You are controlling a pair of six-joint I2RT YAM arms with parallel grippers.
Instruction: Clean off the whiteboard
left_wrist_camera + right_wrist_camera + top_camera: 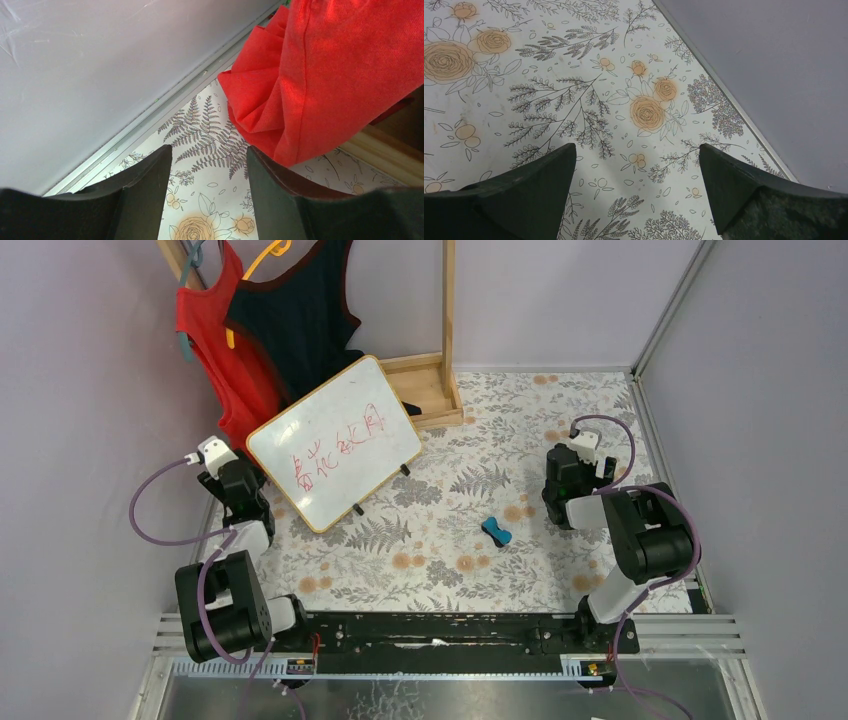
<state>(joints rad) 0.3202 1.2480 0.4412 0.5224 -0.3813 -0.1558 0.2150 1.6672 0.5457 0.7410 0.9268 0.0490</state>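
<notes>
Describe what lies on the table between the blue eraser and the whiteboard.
Nothing. In the top external view, only bare floral table cover separates the blue eraser from the whiteboard.

Whiteboard (pixel 335 443) stands propped at the worktop's (pixel 440 550) far left, tank tops (pixel 300 320) hanging just behind it. Eraser (pixel 496 531) lies well to its right, nearer the front.

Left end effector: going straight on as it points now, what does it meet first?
Probably the floral table cover, seen between the open fingers of the left end effector. The red top hangs close beside one finger and might brush it; depth is unclear.
</notes>
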